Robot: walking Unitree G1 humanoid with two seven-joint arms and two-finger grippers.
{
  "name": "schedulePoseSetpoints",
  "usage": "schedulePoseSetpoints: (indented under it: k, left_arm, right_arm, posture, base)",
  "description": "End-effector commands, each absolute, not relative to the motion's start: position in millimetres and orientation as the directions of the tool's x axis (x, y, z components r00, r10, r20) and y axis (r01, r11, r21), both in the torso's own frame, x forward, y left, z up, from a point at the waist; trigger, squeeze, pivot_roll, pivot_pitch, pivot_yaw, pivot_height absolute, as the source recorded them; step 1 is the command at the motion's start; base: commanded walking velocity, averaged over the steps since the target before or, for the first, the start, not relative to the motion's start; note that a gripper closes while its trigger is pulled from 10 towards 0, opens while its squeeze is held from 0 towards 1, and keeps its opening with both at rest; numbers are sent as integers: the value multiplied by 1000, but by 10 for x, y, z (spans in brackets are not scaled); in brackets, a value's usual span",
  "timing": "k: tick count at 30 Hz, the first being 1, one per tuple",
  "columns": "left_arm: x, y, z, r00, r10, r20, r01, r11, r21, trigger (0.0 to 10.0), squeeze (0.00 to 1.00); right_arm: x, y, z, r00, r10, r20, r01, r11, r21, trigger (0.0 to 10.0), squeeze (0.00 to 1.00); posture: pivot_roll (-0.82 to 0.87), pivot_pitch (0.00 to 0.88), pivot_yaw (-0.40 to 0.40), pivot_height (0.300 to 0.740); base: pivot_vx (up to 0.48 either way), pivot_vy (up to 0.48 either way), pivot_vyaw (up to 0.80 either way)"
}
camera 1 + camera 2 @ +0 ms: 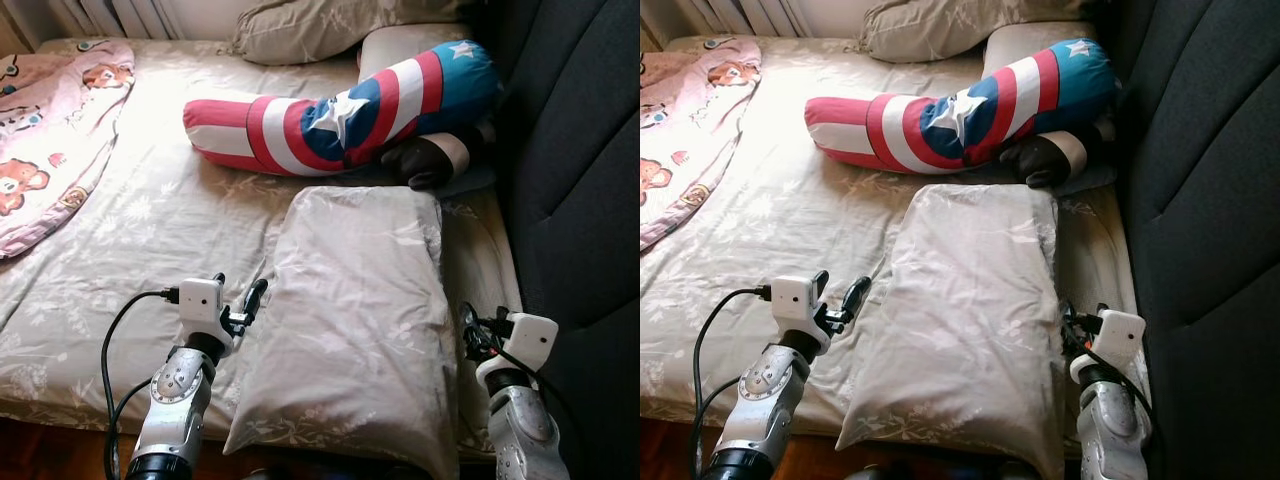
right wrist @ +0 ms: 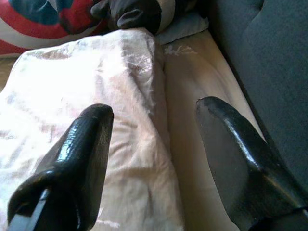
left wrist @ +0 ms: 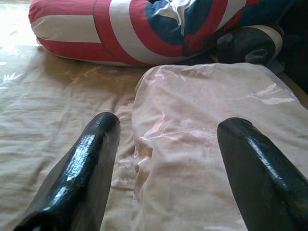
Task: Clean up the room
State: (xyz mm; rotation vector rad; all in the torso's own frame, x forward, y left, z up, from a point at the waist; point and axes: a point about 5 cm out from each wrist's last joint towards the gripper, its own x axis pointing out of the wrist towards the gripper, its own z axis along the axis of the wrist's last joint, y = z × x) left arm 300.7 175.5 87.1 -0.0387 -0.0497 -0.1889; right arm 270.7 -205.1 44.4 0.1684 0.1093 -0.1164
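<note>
Beige pillow [image 1: 355,320], floral print matching the sheet, wrinkled, lies lengthwise on the bed [image 1: 150,250] near its right side, its near end hanging a bit over the bed's front edge, far end close to the bolster. Left pincer [image 1: 238,300] sits at the pillow's left edge, released, fingers [image 3: 77,178] spread wide with the pillow's edge between them in the left wrist view; not clamped on it. Right pincer [image 1: 468,330] sits at the pillow's right edge, also released, one finger [image 2: 72,159] over the pillow and the other over the strip of sheet beside the dark headboard [image 1: 580,150]. Beyond the pillow, a long bolster [image 1: 340,115] in red and white stripes with a blue patch and white star lies across the bed, tilted. A dark brown and tan plush thing [image 1: 430,160] is tucked under its right end, touching it; cannot tell what it is. Second beige pillow [image 1: 320,25] at the far edge of the bed. Pink blanket [image 1: 50,140] with bear prints covers the far left part of the bed, well apart from the near pillow. Black cable [image 1: 115,350] loops by the left arm.
</note>
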Motion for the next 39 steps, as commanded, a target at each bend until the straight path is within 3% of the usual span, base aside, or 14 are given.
schedulePoseSetpoints:
  k: [1, 5, 19, 24, 39]
  left_arm:
    - [2986, 1788, 857, 982, -184, 45, 186, 982, -25, 10000, 0]
    - [2989, 1795, 863, 983, -180, 47, 181, 983, -24, 10000, 0]
    - [2950, 1826, 834, 986, -165, 37, 166, 986, -30, 10000, 0]
    - [2953, 1829, 826, 986, -163, 33, 164, 986, -32, 10000, 0]
    - [2911, 1955, 809, 991, -129, 19, 129, 992, -12, 10000, 0]
  right_arm:
    - [2668, -2052, 415, 986, -102, -135, 123, 980, 155, 10000, 0]
    - [2667, -2033, 427, 987, -96, -129, 115, 983, 146, 10000, 0]
    - [2620, -2040, 389, 983, -91, -158, 113, 984, 135, 10000, 0]
    - [2617, -2017, 409, 988, -84, -133, 103, 984, 148, 10000, 0]
    - [2572, -2010, 391, 986, -49, -162, 74, 986, 151, 10000, 0]
  posture:
    - [-18, 193, 40, 720]
    - [-25, 205, 38, 696]
    - [-18, 222, 31, 696]
    - [-21, 219, 30, 667]
    - [-32, 229, 30, 657]
  base:
    - [0, 0, 0]
    - [0, 0, 0]
    - [0, 0, 0]
    - [0, 0, 0]
    - [0, 0, 0]
